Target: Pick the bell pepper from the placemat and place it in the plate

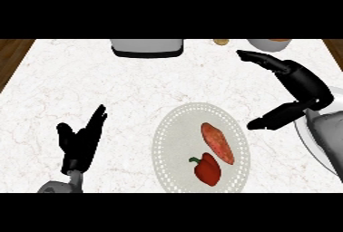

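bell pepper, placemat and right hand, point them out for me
bell pepper (208, 169), head view, middle of its red body
placemat (169, 149), head view, bare left part near its rim
right hand (303, 86), head view, its palm

Red bell pepper (208, 169) on cream dotted-rim placemat (171, 136), white marbled counter (100, 90), black hands.

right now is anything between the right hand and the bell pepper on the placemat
Partly: an orange-red vegetable lies on the placemat just up-right of the bell pepper, toward the right hand, which is open above the counter.

No readable text, label, brand, number or sign anywhere
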